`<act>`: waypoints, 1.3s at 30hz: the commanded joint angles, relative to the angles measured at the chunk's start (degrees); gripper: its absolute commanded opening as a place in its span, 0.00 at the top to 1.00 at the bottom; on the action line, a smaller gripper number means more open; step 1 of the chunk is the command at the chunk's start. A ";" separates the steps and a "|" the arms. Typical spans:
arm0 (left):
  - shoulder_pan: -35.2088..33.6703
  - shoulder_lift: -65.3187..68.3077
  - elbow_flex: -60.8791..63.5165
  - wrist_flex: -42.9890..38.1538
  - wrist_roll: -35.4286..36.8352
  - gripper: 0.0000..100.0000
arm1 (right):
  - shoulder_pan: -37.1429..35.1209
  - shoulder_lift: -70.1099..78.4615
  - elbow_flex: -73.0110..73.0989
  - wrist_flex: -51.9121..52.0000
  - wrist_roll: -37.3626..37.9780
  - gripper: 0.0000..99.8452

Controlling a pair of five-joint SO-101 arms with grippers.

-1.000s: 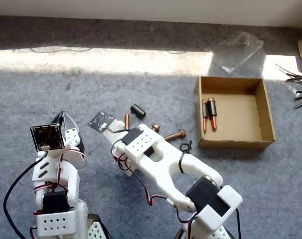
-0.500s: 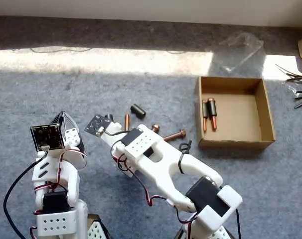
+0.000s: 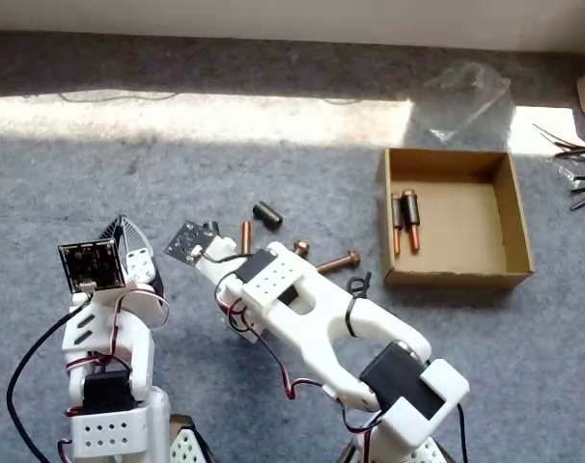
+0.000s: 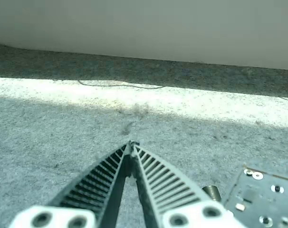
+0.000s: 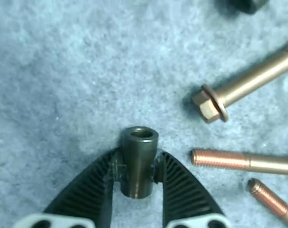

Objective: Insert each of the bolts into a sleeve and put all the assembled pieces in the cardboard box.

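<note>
My right gripper point(image 5: 137, 159) is shut on a dark sleeve point(image 5: 137, 164), lying flat on the grey carpet. A hex-head bolt point(image 5: 244, 83) and two more copper bolts point(image 5: 239, 161) point(image 5: 272, 202) lie close beside it. In the high view the three loose bolts point(image 3: 245, 233) point(image 3: 300, 248) point(image 3: 339, 261) lie ahead of the right arm point(image 3: 273, 280), with a second loose sleeve point(image 3: 266, 215) behind them. The cardboard box point(image 3: 466, 231) at the right holds two assembled pieces point(image 3: 403, 222). My left gripper point(image 4: 130, 147) is shut and empty at the left point(image 3: 128, 241).
A crumpled clear plastic bag point(image 3: 461, 96) lies behind the box. Dark cables point(image 3: 577, 178) lie at the far right edge. A bright sunlit strip point(image 3: 196, 116) crosses the carpet at the back. The right arm's camera board point(image 4: 265, 199) sits close to the left gripper.
The right arm's wrist has swung slightly to the left and then stopped. The left arm, bolts and box stay as they were.
</note>
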 commanded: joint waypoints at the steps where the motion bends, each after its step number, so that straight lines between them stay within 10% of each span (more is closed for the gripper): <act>1: -0.48 -0.57 -0.40 -1.23 -0.35 0.99 | -0.75 -0.57 -0.40 0.13 0.53 1.00; 39: -0.04 -0.48 0.31 -1.05 -0.35 0.99 | 19.82 -60.00 -0.92 20.70 -6.33 1.00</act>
